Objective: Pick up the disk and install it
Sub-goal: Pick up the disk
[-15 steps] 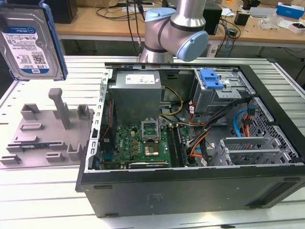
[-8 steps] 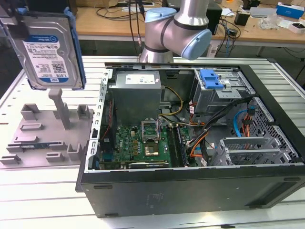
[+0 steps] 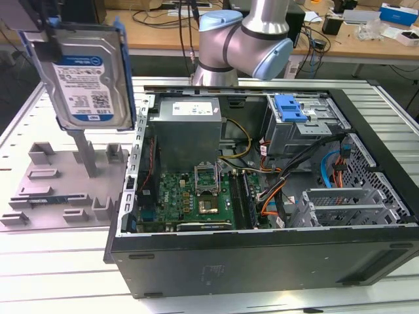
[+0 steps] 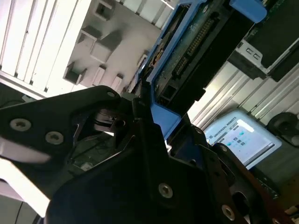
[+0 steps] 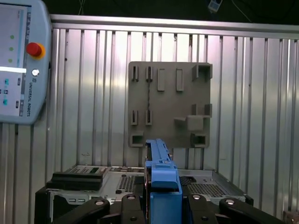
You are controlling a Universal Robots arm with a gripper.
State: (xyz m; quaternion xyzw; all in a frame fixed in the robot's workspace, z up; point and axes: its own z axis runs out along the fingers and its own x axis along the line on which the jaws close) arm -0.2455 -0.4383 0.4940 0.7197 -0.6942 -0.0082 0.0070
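As I read it, the gripper [image 5: 162,207] is clenched on the disk [image 3: 88,72] — blue frame pinched between the fingers [image 5: 132,204], drive hanging upright — with the grey fixture plate [image 3: 59,190] below them.

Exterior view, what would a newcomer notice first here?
The disk, clamped in the jaws, hangs at the exterior view's upper left, over a grey plate. To its right lies an open computer case, motherboard bare, with a blue latch toward the upper right.

Silver arm [image 3: 265,19], light-blue caps [image 3: 273,62], black screwed fingers [image 5: 86,212]
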